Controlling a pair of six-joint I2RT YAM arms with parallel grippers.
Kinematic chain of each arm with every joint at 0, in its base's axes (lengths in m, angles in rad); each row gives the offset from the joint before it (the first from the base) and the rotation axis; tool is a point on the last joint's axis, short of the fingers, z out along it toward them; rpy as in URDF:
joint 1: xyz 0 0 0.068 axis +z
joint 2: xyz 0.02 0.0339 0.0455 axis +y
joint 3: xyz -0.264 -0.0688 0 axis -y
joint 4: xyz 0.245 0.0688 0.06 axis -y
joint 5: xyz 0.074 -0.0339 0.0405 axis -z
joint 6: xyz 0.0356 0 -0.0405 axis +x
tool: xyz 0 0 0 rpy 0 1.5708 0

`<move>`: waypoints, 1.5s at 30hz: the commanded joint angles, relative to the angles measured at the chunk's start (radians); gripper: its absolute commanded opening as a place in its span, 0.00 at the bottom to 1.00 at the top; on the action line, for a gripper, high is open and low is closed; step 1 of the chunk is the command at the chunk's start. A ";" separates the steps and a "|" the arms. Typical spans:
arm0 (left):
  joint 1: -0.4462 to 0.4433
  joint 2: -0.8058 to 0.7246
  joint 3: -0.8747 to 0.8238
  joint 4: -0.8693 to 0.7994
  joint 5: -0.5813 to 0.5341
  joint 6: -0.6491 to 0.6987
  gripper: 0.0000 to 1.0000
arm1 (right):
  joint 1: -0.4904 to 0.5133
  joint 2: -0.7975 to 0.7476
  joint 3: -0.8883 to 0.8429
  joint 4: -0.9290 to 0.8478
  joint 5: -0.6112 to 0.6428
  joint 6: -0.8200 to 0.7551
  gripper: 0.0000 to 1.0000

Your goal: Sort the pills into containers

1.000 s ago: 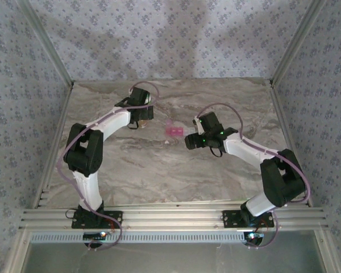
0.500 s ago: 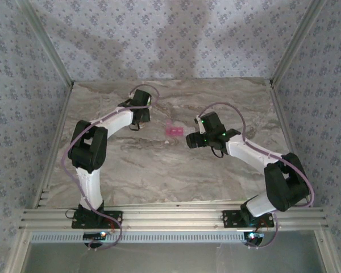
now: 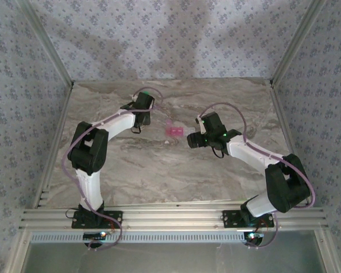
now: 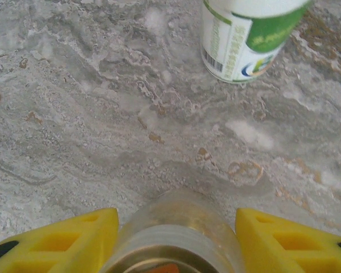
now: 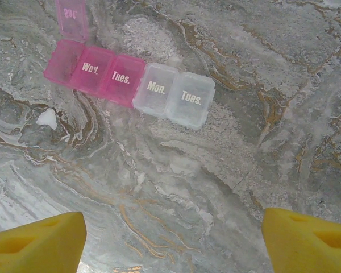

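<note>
Left wrist view: the left gripper has its jaws closed on the amber-tinted vial, with a yellow pad against each side.
Why held so: the vial's mouth faces the camera, which suits carrying it over for tipping.
White bottle with green label: upright on the bench, ahead of the vial and apart from it.
Right wrist view: the right gripper hovers near the pill case, jaws spread wide and empty.
Pill case: flat on the bench, with the end lid of the pink section raised to receive pills. Its day labels are legible here.
Small white piece: possibly a pill, just beside the pink end.
Top external view: gives the layout, with the case between the two grippers.
</note>
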 commanded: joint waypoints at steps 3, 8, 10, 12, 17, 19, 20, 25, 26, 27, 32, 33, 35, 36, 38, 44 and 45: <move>-0.025 -0.106 -0.049 -0.006 -0.008 0.044 0.54 | -0.005 -0.024 -0.010 0.000 0.030 0.016 0.83; -0.059 -0.177 -0.091 -0.027 -0.012 0.048 0.54 | -0.006 -0.025 -0.011 -0.001 0.039 0.016 0.83; -0.073 -0.205 -0.107 -0.037 -0.013 0.049 0.54 | -0.006 -0.025 -0.012 0.001 0.036 0.017 0.83; -0.090 -0.238 -0.128 -0.042 -0.016 0.050 0.54 | -0.006 -0.025 -0.014 0.004 0.036 0.017 0.83; -0.146 -0.330 -0.202 -0.039 -0.016 0.048 0.54 | -0.006 -0.025 -0.018 0.007 0.041 0.022 0.83; -0.174 -0.366 -0.233 -0.035 -0.012 0.045 0.54 | -0.006 -0.025 -0.018 0.007 0.048 0.022 0.83; -0.194 -0.385 -0.251 -0.029 -0.002 0.046 0.54 | -0.006 -0.027 -0.018 0.006 0.053 0.023 0.83; -0.356 -0.436 -0.333 0.042 -0.004 0.088 0.54 | -0.016 -0.056 -0.041 0.019 0.140 0.044 0.82; -0.388 -0.436 -0.345 0.060 -0.005 0.107 0.54 | -0.025 -0.071 -0.052 0.029 0.160 0.062 0.82; -0.414 -0.434 -0.358 0.079 -0.008 0.123 0.54 | -0.036 -0.084 -0.064 0.038 0.169 0.086 0.82; -0.471 -0.421 -0.432 0.178 0.007 0.171 0.55 | -0.076 -0.193 -0.131 0.046 0.205 0.134 0.82; -0.474 -0.417 -0.442 0.190 0.011 0.174 0.55 | -0.077 -0.216 -0.136 0.036 0.208 0.140 0.82; -0.484 -0.407 -0.457 0.217 0.014 0.187 0.56 | -0.075 -0.268 -0.145 0.004 0.214 0.145 0.82; -0.491 -0.402 -0.462 0.229 0.015 0.194 0.56 | -0.073 -0.289 -0.148 -0.009 0.214 0.146 0.83; -0.504 -0.388 -0.471 0.253 0.017 0.209 0.57 | -0.072 -0.330 -0.151 -0.046 0.212 0.147 0.83; -0.522 -0.354 -0.473 0.285 0.008 0.229 0.60 | -0.065 -0.405 -0.157 -0.130 0.215 0.151 0.83; -0.524 -0.354 -0.474 0.289 0.005 0.229 0.60 | -0.063 -0.411 -0.156 -0.136 0.216 0.154 0.83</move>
